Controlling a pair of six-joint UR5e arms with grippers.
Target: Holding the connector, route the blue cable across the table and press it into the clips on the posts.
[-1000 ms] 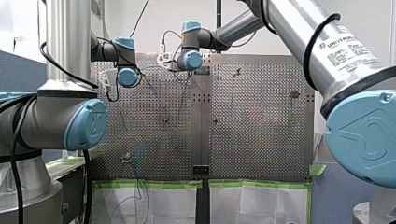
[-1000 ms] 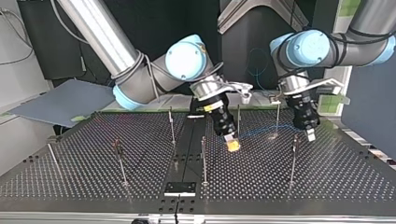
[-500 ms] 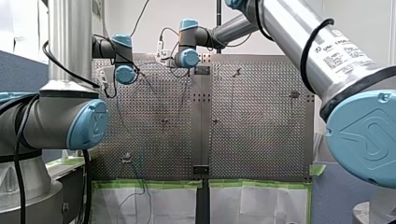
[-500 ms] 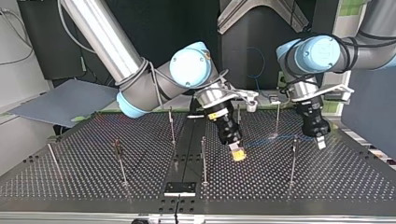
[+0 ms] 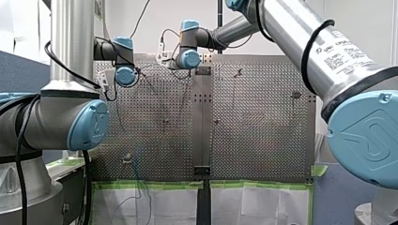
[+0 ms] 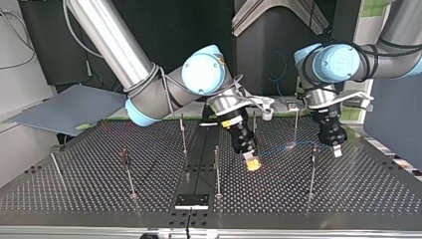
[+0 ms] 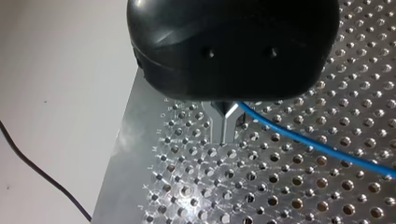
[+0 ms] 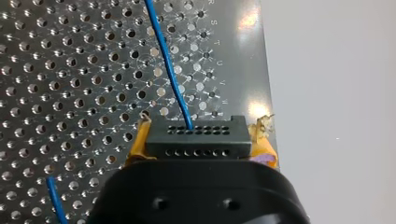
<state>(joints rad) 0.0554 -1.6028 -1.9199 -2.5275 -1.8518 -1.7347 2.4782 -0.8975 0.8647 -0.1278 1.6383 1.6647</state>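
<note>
By my reading, routing had barely begun: the thin blue cable (image 7: 317, 144) sat in no clip on the slim metal posts (image 6: 217, 169). My right gripper (image 6: 253, 163), tilted low, clamped the black rectangular connector (image 8: 196, 140), with the cable running ahead of it. My left gripper (image 7: 224, 123) pointed down, its metal fingers pinched on the cable.

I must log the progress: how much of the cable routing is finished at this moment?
Done: the right pincer grips the connector between yellow pads. In hand: the left pincer pinches the blue cable, strung between both above the table. Left: I see no post holding the cable yet.
</note>
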